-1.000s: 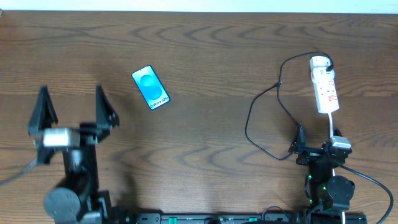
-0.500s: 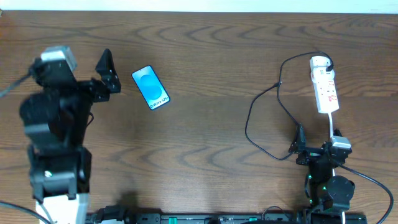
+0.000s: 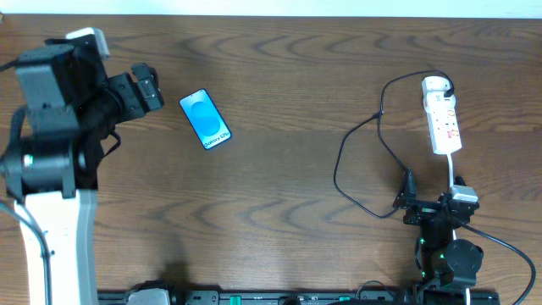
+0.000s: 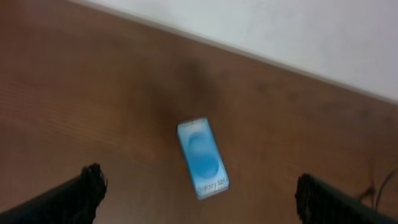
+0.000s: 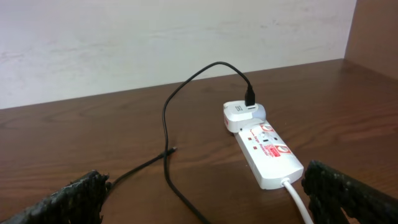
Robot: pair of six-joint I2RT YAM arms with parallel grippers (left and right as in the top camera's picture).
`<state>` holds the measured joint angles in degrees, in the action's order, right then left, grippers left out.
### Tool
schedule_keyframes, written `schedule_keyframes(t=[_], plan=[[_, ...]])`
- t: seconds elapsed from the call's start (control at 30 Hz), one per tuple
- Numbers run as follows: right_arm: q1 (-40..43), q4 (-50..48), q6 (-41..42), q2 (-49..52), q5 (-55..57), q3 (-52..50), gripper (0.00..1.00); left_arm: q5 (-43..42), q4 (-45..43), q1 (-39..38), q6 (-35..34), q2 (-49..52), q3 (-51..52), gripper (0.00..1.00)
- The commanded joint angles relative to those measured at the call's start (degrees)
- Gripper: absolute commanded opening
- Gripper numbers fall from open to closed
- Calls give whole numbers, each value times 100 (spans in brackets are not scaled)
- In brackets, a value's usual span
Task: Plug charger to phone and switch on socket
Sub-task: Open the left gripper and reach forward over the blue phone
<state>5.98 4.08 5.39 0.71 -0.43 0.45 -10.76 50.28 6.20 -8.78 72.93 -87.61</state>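
The phone (image 3: pixel 205 119) lies flat on the table, blue screen up, at the back left. My left gripper (image 3: pixel 148 87) is open and empty, hanging just left of the phone and pointing at it. In the left wrist view the phone (image 4: pixel 203 158) lies between and ahead of the open fingers (image 4: pixel 198 210). The socket (image 3: pixel 442 119) is a white strip at the back right. The black charger cable (image 3: pixel 339 169) loops from it, with its tip (image 3: pixel 378 114) lying free on the table. My right gripper (image 3: pixel 432 198) is open and empty in front of the socket (image 5: pixel 268 148), near the cable (image 5: pixel 165 118) and its tip (image 5: pixel 173 149).
The socket's white cord (image 3: pixel 451 168) runs forward to the right arm's base. A white wall (image 5: pixel 155 37) borders the table's far edge. Bare wood (image 3: pixel 279 195) lies between the phone and the cable loop.
My left arm has swung from the front left up to the back left and turned its open gripper toward the phone. The right arm, cable and phone have not moved.
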Motion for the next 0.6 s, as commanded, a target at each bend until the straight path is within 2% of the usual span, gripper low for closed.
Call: schedule_keyframes(t=[0.0, 0.1, 0.3, 0.57], plan=[[-50, 22, -76, -33, -11, -15, 99, -271, 275, 22, -7, 297, -203, 100], [-50, 20, -76, -33, -11, -15, 99, -645, 673, 22, -9, 461, -201, 100], [-50, 22, -76, -33, -11, -15, 99, -658, 1357, 22, -9, 575, -197, 100], [-50, 22, -76, -33, -11, -15, 99, -660, 1355, 9, -136, 577, -199, 100]])
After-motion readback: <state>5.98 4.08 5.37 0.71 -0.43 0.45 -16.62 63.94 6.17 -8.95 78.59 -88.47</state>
